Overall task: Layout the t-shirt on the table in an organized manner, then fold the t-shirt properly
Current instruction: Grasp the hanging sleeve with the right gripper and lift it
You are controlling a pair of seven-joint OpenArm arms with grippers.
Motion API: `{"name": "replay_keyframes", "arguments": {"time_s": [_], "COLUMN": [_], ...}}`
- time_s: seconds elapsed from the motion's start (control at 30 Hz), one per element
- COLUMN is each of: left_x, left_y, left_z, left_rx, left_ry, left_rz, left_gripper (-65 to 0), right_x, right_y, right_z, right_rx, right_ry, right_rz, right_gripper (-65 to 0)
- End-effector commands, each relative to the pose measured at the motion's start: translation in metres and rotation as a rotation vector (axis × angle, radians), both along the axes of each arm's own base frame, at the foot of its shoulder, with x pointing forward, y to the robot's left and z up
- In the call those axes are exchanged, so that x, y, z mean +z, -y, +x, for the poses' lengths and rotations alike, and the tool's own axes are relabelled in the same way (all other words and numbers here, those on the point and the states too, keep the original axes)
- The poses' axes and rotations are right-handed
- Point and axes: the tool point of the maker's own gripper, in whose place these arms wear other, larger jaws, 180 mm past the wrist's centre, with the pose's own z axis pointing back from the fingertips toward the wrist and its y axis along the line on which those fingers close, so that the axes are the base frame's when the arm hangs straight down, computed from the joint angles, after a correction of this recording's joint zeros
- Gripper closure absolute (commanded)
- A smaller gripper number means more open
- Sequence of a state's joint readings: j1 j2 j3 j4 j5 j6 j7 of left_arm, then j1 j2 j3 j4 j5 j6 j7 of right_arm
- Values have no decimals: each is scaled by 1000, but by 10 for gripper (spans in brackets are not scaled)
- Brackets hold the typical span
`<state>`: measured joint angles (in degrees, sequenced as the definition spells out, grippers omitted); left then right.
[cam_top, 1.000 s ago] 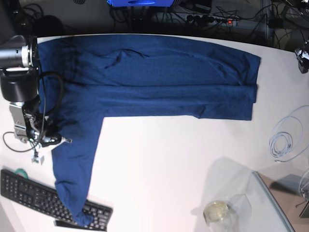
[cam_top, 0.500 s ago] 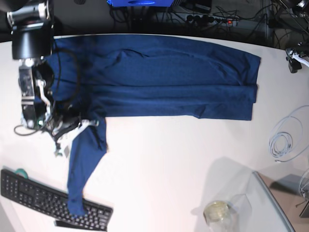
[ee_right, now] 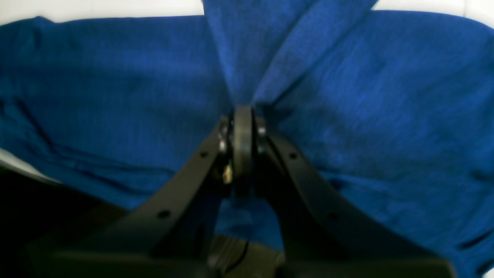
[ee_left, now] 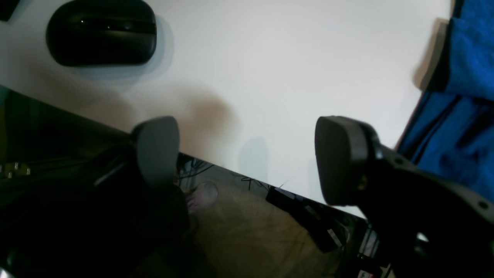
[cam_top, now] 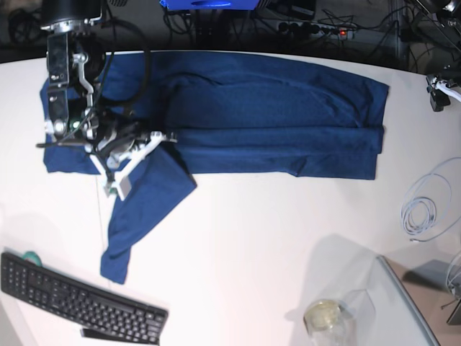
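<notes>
The dark navy t-shirt (cam_top: 274, 115) lies as a long band across the far side of the white table (cam_top: 252, 252). A narrower part of it trails down toward the front left (cam_top: 133, 231). My right gripper (cam_top: 160, 137) is shut on a pinch of this cloth at the band's lower edge. In the right wrist view the cloth (ee_right: 347, 96) fans up from the closed right gripper (ee_right: 242, 112). My left gripper (ee_left: 247, 154) is open and holds nothing. It hovers over the table's far right edge (cam_top: 441, 92), with the shirt's end (ee_left: 463, 96) off to one side.
A black keyboard (cam_top: 79, 299) lies at the front left corner, just below the trailing cloth. A black mouse (ee_left: 102, 31) rests on the table near the left gripper. A white cable coil (cam_top: 425, 209), a glass jar (cam_top: 324, 316) and the grey stand (cam_top: 414, 303) sit at the right.
My right arm has swung toward the far side and to the right with the cloth in its grip. The trailing part has been dragged off the keyboard toward the shirt's band.
</notes>
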<state>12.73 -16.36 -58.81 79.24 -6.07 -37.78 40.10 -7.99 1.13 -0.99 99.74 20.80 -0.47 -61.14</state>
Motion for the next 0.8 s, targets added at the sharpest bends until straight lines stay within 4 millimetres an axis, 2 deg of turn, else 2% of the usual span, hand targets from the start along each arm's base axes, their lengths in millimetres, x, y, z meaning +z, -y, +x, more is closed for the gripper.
{"name": "replay_keyframes", "arguments": {"time_s": [0.0,0.13,0.33,0.4,0.53,0.57,0.63,0.7,0.77], "left_x": [15,15,15,15,15,15,16,16,16], "left_y": [-10,-10,-10,-10,-10,-10,-11,-11,-11], "left_z": [7,7,7,7,7,7,7,7,7], "left_rx": [-7,-7,-7,-7,-7,-7,-8,-8,-8], "left_ry": [33,33,33,33,33,33,33,32,32], "left_rz": [36,36,36,38,38,38,39,40,40], "left_gripper": [-527,-527,-527,-527,-527,-527,-527,-527,-527], "right_x": [4,-5,-11,-12,-10,-7,5,18,21], "right_y": [-3,-13,-20,-25,-26,-26,-23,-14,6], "right_z": [1,-19,-30,-32,-33,-28,-5,30,64], "right_rx": [-1,-4,-3,-6,-6,-9,-16,-33,-84], "right_ry": [18,-27,-59,-71,-75,-55,15,95,123], "right_rz": [13,38,55,68,73,73,65,51,34], "right_gripper": [0,0,-5,-57,-275,-312,-318,-318,-318]}}
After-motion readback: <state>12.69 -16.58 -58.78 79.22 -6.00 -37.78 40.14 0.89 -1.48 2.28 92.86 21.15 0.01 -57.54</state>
